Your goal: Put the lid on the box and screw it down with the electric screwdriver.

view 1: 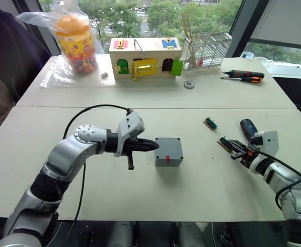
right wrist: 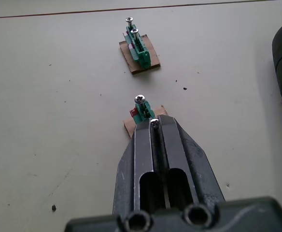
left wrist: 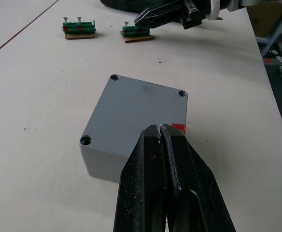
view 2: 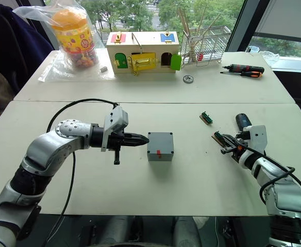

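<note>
The grey box stands mid-table with a red mark on its near side. The grey lid lies flat on top of it, with holes showing at its corners. My left gripper is shut and empty, its tips at the box's left edge, just above the lid's rim. My right gripper is shut on a small screw at a green screw holder on cardboard. The dark blue electric screwdriver lies on the table just beyond the right gripper.
A second green screw holder lies further back. On the far table are a wooden box with coloured doors, a wire rack, a black-and-orange hand screwdriver, a bagged orange jar and a small metal ring.
</note>
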Tool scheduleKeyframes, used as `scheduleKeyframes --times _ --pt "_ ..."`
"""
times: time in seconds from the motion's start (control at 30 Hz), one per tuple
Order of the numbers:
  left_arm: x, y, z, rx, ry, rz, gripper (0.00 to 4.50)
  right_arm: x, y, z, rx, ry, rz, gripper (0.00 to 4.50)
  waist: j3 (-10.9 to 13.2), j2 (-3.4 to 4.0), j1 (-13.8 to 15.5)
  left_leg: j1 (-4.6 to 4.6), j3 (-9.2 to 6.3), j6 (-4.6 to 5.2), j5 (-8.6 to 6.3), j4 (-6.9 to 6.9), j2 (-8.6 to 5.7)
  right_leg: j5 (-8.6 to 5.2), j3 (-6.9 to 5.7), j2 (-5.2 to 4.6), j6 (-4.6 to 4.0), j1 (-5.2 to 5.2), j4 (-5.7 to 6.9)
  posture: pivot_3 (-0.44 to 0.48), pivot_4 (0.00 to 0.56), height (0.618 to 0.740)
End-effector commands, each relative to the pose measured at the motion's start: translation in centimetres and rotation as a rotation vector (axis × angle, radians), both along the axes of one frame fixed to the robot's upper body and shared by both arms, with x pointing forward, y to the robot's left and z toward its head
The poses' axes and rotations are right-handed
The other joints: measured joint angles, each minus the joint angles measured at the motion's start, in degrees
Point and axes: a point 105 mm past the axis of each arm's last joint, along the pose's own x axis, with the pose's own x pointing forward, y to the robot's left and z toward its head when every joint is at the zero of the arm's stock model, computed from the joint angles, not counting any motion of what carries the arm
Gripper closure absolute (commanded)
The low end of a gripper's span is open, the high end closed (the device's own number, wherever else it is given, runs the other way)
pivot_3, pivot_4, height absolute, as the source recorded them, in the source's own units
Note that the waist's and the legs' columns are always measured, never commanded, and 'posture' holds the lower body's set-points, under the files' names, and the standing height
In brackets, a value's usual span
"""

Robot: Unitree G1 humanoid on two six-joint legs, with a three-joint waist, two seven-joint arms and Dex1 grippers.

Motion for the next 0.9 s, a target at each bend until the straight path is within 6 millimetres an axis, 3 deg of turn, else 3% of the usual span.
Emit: scheduleKeyframes --times 0.03,0.23,0.3,0.37,0.6,0.9 --pt "0.6 0.4 0.9 -0.013 -0.051 0.013 4.5 0.0 0.2 3.2 0.005 -0.104 0.009 4.46 0.0 0.0 0.0 0.0 0.0 0.0 0.0 0.0 0.0 0.0 0.0 0.0 0.0 0.0 0.0 0.0 0.15 0.706" --pt "1.4 0.8 0.9 -0.019 -0.057 0.031 4.5 -0.2 0.9 6.1 -0.024 -0.175 0.032 4.46 0.0 0.0 0.0 0.0 0.01 0.0 0.0 0.0 0.0 0.0 0.0 0.0 0.0 0.0 0.01 0.0 0.15 0.706" --pt "1.8 1.2 1.1 -0.027 -0.055 0.05 4.5 -0.2 3.0 7.8 -0.002 -0.222 0.11 4.46 0.0 0.01 -0.1 0.0 0.0 0.0 0.0 0.0 0.01 0.0 0.0 0.0 0.0 -0.02 0.01 0.0 0.15 0.706" --pt "1.9 1.9 1.1 -0.03 -0.043 0.062 4.5 -0.4 6.4 8.8 0.036 -0.228 0.255 4.46 0.0 0.03 -0.2 0.0 0.01 0.0 0.0 -0.01 0.02 0.0 0.01 0.01 0.0 -0.05 0.02 0.0 0.15 0.706" --pt "1.9 3.1 0.3 -0.012 -0.02 0.101 4.5 -0.9 12.2 7.6 0.108 -0.136 0.532 4.46 0.0 0.01 0.2 -0.04 0.02 0.02 -0.01 0.01 -0.01 0.0 0.01 -0.01 0.0 -0.06 0.03 0.0 0.15 0.706" --pt "1.6 2.9 0.0 -0.015 -0.023 0.118 4.5 -0.8 13.1 6.1 0.105 -0.082 0.598 4.46 0.0 0.01 -0.1 -0.05 0.02 0.05 -0.03 0.02 0.01 0.01 0.02 0.0 0.0 -0.07 0.04 0.0 0.15 0.706"
